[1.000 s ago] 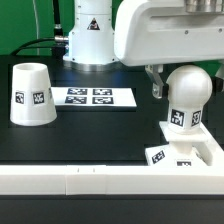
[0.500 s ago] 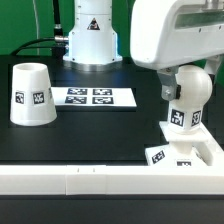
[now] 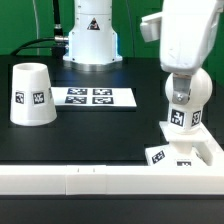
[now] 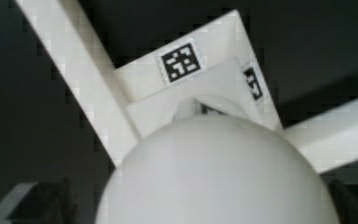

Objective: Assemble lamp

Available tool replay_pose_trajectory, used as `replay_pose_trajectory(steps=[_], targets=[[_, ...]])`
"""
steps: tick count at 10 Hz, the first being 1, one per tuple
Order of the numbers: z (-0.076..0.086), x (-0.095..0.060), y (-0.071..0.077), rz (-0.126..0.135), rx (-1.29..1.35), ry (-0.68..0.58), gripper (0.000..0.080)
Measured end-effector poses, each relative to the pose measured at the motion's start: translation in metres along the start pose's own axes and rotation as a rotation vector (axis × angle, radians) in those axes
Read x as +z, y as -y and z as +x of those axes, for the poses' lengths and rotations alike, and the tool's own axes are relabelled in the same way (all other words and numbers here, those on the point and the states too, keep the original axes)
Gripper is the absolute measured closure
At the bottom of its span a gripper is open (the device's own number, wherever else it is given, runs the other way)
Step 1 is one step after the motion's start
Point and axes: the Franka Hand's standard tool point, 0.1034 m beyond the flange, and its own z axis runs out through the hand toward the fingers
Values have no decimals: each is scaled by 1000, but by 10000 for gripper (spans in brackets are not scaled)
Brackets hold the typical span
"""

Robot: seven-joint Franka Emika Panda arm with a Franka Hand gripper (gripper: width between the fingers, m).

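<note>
We find the lamp partly built. The round bulb (image 3: 186, 105) stands upright with its neck down on the low square base (image 3: 192, 150). The base sits in the counter's (image 3: 95, 135) near corner on the exterior view's right, tight against the long white rail (image 3: 90, 180) that runs along the near edge. The gripper (image 3: 181, 92) hangs directly over the bulb's crown, close enough that it may be touching. The arm's white housing hides part of the fingers, and in the wrist view the bulb (image 4: 211, 170) fills the lower part above the tagged base (image 4: 202, 65). The pincer is wide open, but we cannot tell whether it grips anything. We judge the bulb to be at or near its seat, though how fully it is screwed in does not show. The conical shade (image 3: 31, 95) rests mouth down near the far edge toward the exterior view's left. It is well apart from the bulb, with the marker board (image 3: 92, 97) between them, and fitting it is what remains.
</note>
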Motion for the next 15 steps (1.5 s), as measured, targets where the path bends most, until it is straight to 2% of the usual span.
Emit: replay_pose_trajectory(steps=[5, 7, 9, 11, 12, 15], targets=[[-3, 4, 0, -5, -267, 26, 101], [-1, 3, 1, -1, -324, 30, 101], [8, 0, 2, -8, -322, 28, 101], [5, 3, 2, -4, -318, 29, 101], [3, 3, 1, -3, -315, 30, 222], [3, 3, 1, -3, -277, 30, 223]])
